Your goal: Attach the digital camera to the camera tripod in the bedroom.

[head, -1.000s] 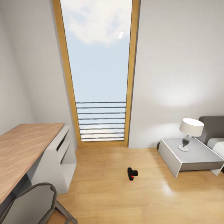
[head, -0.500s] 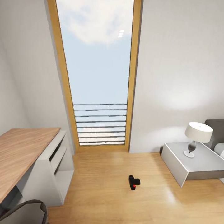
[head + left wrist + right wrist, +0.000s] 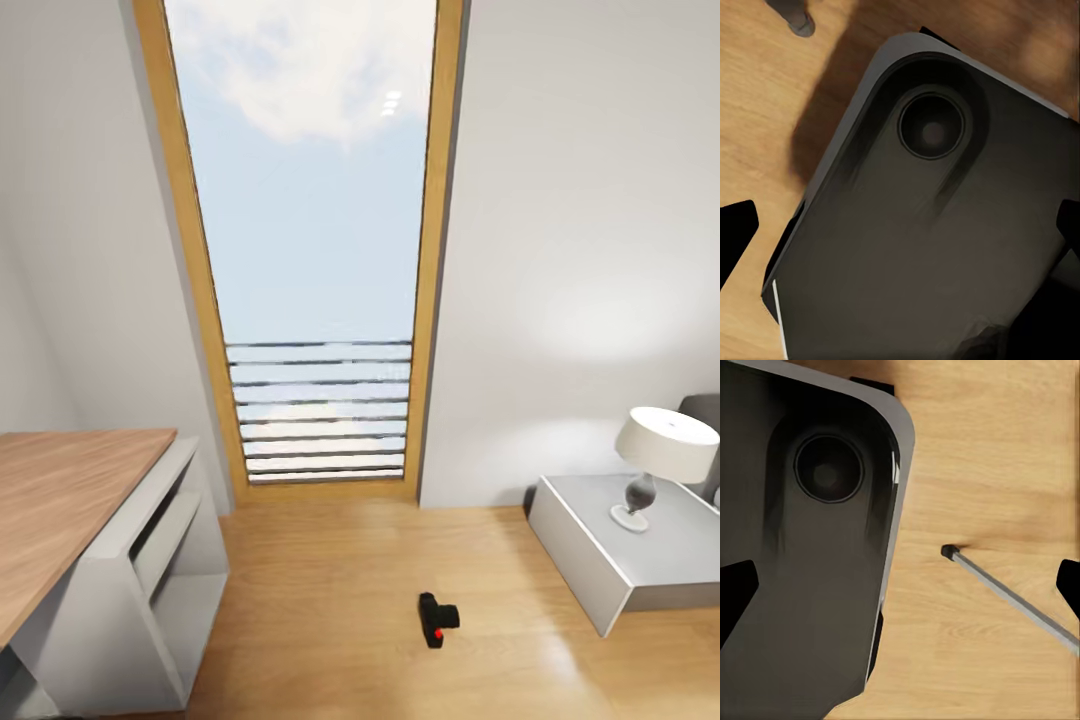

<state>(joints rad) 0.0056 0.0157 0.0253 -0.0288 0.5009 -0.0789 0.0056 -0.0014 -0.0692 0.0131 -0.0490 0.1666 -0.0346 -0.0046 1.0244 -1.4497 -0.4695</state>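
Ahead of me the bedroom wall [image 3: 580, 200] is white, split by a tall wood-framed window [image 3: 310, 250] with grey slats across its lower part. The wood floor [image 3: 330, 600] runs from the window's foot toward me. A wood-topped bench [image 3: 60, 510] with a grey open-shelved side stands on my left, and a grey nightstand [image 3: 620, 560] on my right carries a white-shaded table lamp [image 3: 662, 458].

Under both wrists lies my own dark base [image 3: 922, 247], a rounded charcoal shell with a round recess, over the floor. My left end effector [image 3: 907, 247] shows as black finger tips at the two edges of its wrist view, set wide apart with nothing between them. My right end effector [image 3: 907, 585] is likewise spread, gripping nothing; beyond it a thin grey metal bar [image 3: 1009, 596] with a dark tip rests on the floor.

The digital camera [image 3: 437, 620], black with a red button, sits on the floor well ahead of both end effectors, between bench and nightstand, nearer the nightstand.
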